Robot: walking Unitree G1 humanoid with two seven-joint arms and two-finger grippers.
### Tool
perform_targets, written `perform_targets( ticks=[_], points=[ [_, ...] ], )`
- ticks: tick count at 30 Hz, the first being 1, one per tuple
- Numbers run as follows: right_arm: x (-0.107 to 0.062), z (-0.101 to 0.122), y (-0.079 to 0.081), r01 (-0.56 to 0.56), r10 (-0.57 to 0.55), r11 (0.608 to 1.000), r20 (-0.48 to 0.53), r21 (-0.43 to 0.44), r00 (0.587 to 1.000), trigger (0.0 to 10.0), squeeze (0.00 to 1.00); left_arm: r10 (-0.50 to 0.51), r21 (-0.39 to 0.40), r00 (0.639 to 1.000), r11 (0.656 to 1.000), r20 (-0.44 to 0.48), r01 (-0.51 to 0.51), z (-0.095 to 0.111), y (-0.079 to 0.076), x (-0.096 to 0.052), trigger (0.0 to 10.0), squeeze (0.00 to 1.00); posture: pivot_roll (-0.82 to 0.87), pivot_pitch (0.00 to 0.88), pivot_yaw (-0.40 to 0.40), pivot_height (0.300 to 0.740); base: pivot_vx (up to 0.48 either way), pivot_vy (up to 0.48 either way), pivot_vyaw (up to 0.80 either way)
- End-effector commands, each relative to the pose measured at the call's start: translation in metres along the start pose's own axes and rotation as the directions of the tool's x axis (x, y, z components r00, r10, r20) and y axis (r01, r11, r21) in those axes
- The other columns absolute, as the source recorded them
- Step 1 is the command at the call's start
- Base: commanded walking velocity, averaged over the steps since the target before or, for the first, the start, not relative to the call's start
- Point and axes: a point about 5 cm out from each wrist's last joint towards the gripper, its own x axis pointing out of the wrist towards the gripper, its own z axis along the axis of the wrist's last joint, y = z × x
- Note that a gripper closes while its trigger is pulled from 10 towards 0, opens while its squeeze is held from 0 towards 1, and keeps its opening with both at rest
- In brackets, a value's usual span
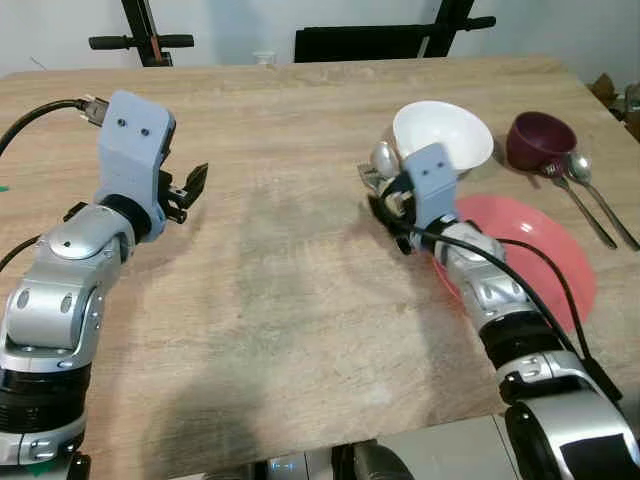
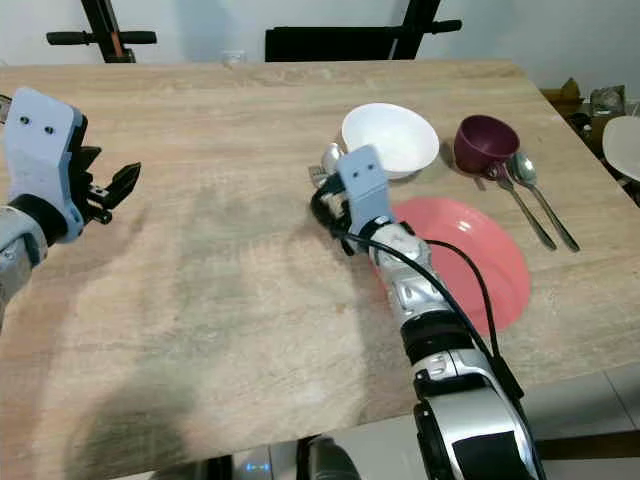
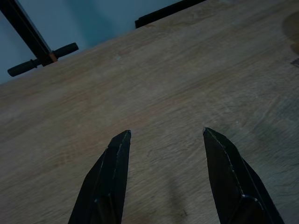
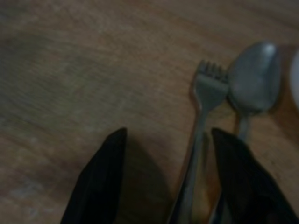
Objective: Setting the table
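Right gripper (image 4: 168,182) is hovering with fingers spread, just left of the white bowl (image 1: 443,135). Fork (image 4: 202,116) is lying between the fingers, hugging the one nearer the bowl; spoon (image 4: 252,84) is touching the fork beside the bowl. Left gripper (image 3: 163,177), fingers apart, is hanging over bare table (image 1: 280,260), well apart from the bowl.

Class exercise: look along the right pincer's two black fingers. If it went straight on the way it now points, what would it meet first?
Most likely the fork, whose handle lies between the open right pincer fingers, just beside the spoon. Both rest on the wooden table by the white bowl. Depth is unclear in the blurred wrist view.
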Motion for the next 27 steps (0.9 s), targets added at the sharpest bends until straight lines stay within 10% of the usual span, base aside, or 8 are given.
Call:
perform_targets(
  ticks=[1, 7, 12, 13, 16, 27],
  points=[
    [-0.001, -0.011, 0.000, -0.006, 0.004, 1.000, -0.068, -0.025, 0.998, 10.0, 0.00, -0.003, -0.002, 1.000, 1.000, -0.022, 0.003, -0.004, 0.002, -0.001, 10.0, 0.00, 0.05, 0.145, 0.057, 0.740, 0.000, 0.000, 0.00],
    [0.006, -0.016, -0.007, 0.066, -0.082, 0.993, -0.163, -0.098, 0.983, 10.0, 0.00, -0.017, 0.003, 0.999, 1.000, -0.036, 0.017, -0.003, 0.004, -0.005, 10.0, 0.00, 0.07, 0.160, 0.075, 0.740, 0.000, 0.000, 0.00],
    [0.008, -0.021, -0.002, 0.048, -0.042, 0.999, -0.191, 0.024, 0.981, 10.0, 0.00, -0.013, 0.014, 0.999, 1.000, -0.049, 0.014, -0.004, 0.008, -0.007, 10.0, 0.00, 0.08, 0.165, 0.085, 0.740, 0.000, 0.000, 0.00],
    [0.009, -0.023, 0.001, 0.028, -0.016, 0.998, -0.199, 0.057, 0.980, 9.2, 0.00, -0.009, 0.016, 0.999, 1.000, -0.051, 0.010, -0.004, 0.010, -0.007, 10.0, 0.00, 0.08, 0.167, 0.087, 0.740, 0.000, 0.000, 0.00],
    [0.009, -0.028, 0.007, -0.027, 0.042, 0.997, -0.219, 0.072, 0.975, 1.2, 0.00, -0.003, 0.020, 0.998, 1.000, -0.055, 0.004, -0.004, 0.012, -0.008, 10.0, 0.00, 0.09, 0.168, 0.088, 0.740, 0.000, 0.000, 0.00],
    [0.006, -0.051, 0.031, -0.183, 0.173, 0.983, -0.298, -0.005, 0.939, 0.0, 0.00, -0.005, 0.024, 0.998, 1.000, -0.066, 0.007, -0.003, 0.014, -0.008, 10.0, 0.00, 0.09, 0.167, 0.102, 0.740, 0.000, 0.000, 0.00]
  ],
)
